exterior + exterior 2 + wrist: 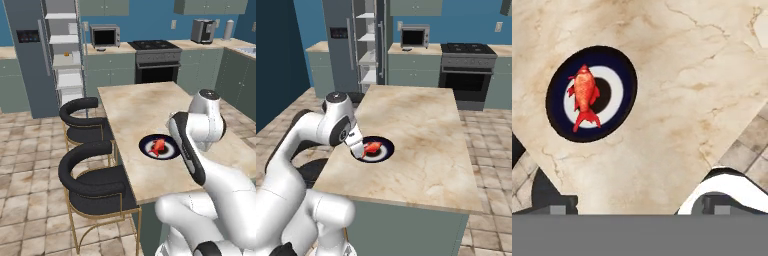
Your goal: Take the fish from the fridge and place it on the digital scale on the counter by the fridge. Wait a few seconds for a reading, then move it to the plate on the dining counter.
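Fish (585, 96) lies flat on the plate (624, 75), upper left of the hand view, on the dining counter (677, 100). At that view's bottom edge the gripper's (639, 207) fingertips (559, 209) stand spread wide apart, holding nothing, apart from the fish.

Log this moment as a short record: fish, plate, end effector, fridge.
fish: lying on the plate, free of any grip
plate: on the dining counter, near the edge by the black chairs
end effector: open, above the counter beside the plate
fridge: door open, pale shelves in view
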